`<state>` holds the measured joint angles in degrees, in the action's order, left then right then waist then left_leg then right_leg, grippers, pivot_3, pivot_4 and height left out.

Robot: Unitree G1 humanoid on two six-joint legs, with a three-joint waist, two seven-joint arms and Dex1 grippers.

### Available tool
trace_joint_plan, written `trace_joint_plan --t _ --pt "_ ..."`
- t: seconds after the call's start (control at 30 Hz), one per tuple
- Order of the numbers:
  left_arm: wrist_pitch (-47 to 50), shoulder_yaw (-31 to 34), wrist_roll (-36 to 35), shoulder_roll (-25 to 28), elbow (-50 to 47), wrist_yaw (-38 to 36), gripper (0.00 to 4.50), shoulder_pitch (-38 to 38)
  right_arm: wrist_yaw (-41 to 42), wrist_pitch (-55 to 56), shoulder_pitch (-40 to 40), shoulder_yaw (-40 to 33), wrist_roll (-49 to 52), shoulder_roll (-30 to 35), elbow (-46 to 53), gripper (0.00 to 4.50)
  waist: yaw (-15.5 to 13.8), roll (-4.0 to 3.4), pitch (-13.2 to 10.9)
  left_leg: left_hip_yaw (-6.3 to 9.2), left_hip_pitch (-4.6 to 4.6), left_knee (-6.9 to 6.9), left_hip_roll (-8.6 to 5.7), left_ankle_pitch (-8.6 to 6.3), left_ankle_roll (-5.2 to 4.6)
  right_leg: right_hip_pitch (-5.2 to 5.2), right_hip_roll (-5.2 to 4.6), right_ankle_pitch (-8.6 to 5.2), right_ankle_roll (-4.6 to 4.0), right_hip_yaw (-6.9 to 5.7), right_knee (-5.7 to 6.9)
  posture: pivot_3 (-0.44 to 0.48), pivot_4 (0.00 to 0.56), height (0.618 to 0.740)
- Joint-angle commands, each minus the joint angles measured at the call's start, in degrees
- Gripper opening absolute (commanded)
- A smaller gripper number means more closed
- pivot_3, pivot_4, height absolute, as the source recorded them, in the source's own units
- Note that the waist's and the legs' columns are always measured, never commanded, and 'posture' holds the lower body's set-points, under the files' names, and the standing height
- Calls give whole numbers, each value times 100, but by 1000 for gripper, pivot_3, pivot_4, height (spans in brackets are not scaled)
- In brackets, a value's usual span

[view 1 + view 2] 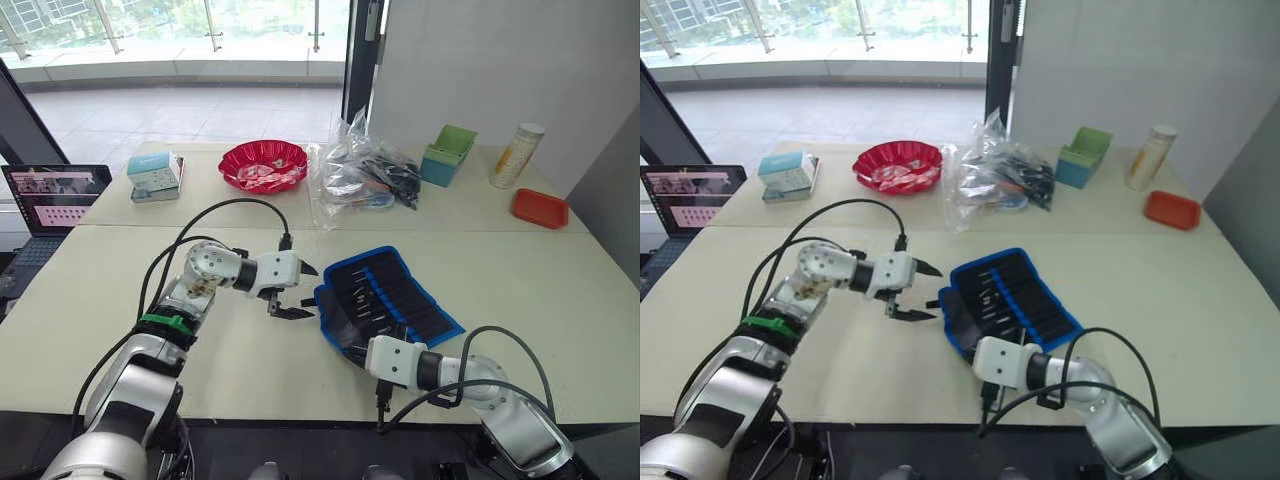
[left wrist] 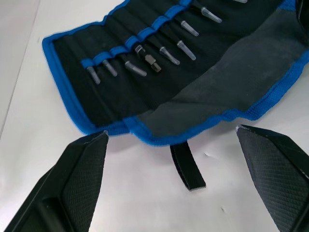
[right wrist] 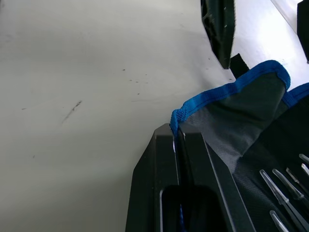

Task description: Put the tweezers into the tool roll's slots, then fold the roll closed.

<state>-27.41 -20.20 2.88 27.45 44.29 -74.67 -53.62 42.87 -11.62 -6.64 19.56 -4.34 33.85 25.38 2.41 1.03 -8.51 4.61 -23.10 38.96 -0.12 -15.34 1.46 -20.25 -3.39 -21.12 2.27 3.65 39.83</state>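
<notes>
Soft daylight from the far windows (shadows faint), sharp.

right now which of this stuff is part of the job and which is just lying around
Job: tool roll, tweezers in its slots, strap, left claw open, right claw shut on the roll's edge.

Lying about: red bowl, clear bag of tools, green box, laptop, red tray.

Silver-white arms w/ black cables, green band on left forearm, black textured tool fingers (image 2: 82, 183).
</notes>
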Motion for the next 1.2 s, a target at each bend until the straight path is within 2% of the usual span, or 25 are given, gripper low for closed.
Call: trace_joint_plan --t 0.03,0.27,0.3,0.43,0.5,0.67,0.7,0.87,0.97,1.07,1.2 --pt "-1166 -176 450 -21 522 146 4500 -348 -104 -45 14 -127 -19 -42 259 34 4 1 -1 0 0 1 0 0 0 0 0 0 0 -1 -1 0 150 740" --pt "-2456 -510 1353 -244 1452 916 4500 -1059 -210 -99 67 -139 -55 -84 277 34 -9 4 -3 2 -6 5 -4 1 0 -1 -2 0 0 -4 -3 0 150 740" --pt "-2562 -591 1578 -272 1564 1192 3932 -1142 -227 -97 77 -145 -52 -93 270 0 -9 4 -2 2 -6 5 -4 1 0 -1 -2 0 0 -4 -4 0 150 740" --pt "-2836 -1101 2656 -284 1830 2321 2735 -1325 -252 -78 80 -147 -60 -112 242 0 -1 4 -3 3 -4 5 -4 1 -1 -1 -2 0 1 -5 -2 0 150 740" --pt "-2851 -1196 2838 -314 1963 2585 2095 -1373 -257 -70 68 -140 -74 -123 229 0 0 4 -3 3 -4 4 -4 1 0 -1 -1 0 1 -5 0 0 150 740" --pt "-2934 -1090 2644 -315 2157 2488 277 -1402 -302 -96 118 -186 -60 -159 225 0 -3 4 -3 4 -4 5 -4 11 12 -1 -2 0 1 -6 3 0 150 740" --pt "-2934 -1077 2631 -263 2186 2458 71 -1388 -338 -109 134 -210 -64 -172 216 0 0 4 -3 4 -4 5 -5 12 14 -2 -2 0 1 -6 4 0 150 740" --pt "-2727 -975 2523 -69 2278 2358 27 -1257 -417 69 146 -250 -402 60 -79 0 17 4 -2 4 -2 3 -4 14 18 -4 -1 0 0 -7 8 0 150 740" --pt "-2416 -733 2125 144 2176 1916 27 -954 -448 343 125 -349 -468 221 -495 0 43 4 -2 2 7 0 -2 14 18 -4 -1 0 1 -7 14 0 150 740" --pt "-1832 -440 1317 451 1490 842 27 -194 -377 689 16 -442 -497 428 -944 0 89 2 -2 1 15 -3 1 14 18 -4 0 0 0 -7 25 0 150 740" --pt "-665 -151 486 913 -42 13 27 763 -310 988 -102 -501 -422 516 -1251 0 174 1 0 5 27 -7 7 14 19 -1 3 0 0 -7 30 0 150 740"
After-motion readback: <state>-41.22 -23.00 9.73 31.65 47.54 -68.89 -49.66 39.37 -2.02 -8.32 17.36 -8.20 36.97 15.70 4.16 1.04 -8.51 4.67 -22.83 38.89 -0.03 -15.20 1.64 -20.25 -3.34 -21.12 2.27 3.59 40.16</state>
